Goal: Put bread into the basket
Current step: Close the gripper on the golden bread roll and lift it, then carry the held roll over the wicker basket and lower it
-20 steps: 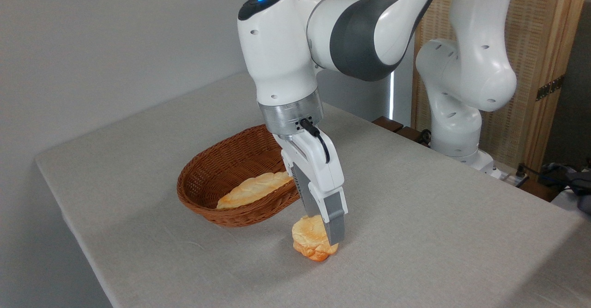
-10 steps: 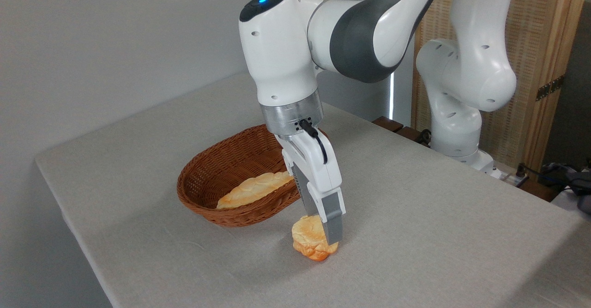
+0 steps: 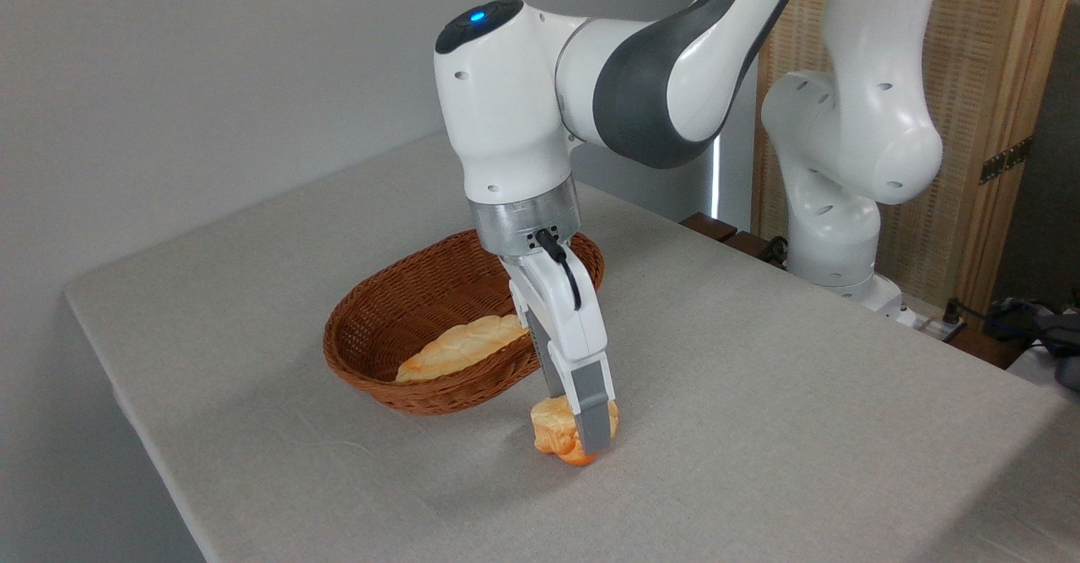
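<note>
Surroundings at my work table

My table (image 3: pixel 759 394) carries a plain grey cloth, lightly creased. A long pale braided loaf (image 3: pixel 460 346) lies on its side. Behind is a bare grey wall (image 3: pixel 211 65). At right stands a wooden-framed woven screen (image 3: pixel 996 116) with a metal hinge (image 3: pixel 1002 160); dark cables (image 3: pixel 1025 314) lie at its foot.
</note>
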Robot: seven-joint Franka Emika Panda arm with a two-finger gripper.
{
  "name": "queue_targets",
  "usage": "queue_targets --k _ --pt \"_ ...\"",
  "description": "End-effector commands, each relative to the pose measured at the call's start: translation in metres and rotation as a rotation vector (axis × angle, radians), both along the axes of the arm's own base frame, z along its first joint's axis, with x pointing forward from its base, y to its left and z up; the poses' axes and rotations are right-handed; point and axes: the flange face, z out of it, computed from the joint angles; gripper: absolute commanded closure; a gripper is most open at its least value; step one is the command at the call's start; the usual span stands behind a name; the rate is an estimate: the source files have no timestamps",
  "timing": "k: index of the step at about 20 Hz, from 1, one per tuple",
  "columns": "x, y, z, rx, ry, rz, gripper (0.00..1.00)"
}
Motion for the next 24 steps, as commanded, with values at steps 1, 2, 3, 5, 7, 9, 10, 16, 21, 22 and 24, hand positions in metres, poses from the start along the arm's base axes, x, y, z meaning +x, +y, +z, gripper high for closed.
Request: queue_targets --k 1,2,3,5,7,9,10,16,21,22,24 --pt "-0.0033 -0.001 -0.0093 0.007 0.0 -0.03 0.01" --pt "-0.0044 -0.0011 -0.0113 0.007 0.004 -0.031 0.1" --pt "-0.0044 -0.0011 -0.0114 0.007 0.004 -0.031 0.17" --pt "-0.0044 -0.0004 -0.0114 0.007 0.005 -0.032 0.4" --pt "-0.0045 0.0004 -0.0114 0.007 0.005 -0.032 0.63" --pt "-0.0045 0.0003 -0.0114 0.005 0.005 -0.034 0.7" --pt "-0.0045 0.0003 -0.0114 0.006 0.005 -0.036 0.73" --pt "-0.0047 0.0011 -0.0115 0.005 0.007 -0.036 0.76" --pt "-0.0047 0.0011 -0.0115 0.005 0.007 -0.036 0.76" --pt "-0.0047 0.0011 -0.0115 0.005 0.007 -0.036 0.76" --pt "-0.0047 0.0011 -0.0115 0.005 0.007 -0.036 0.76"
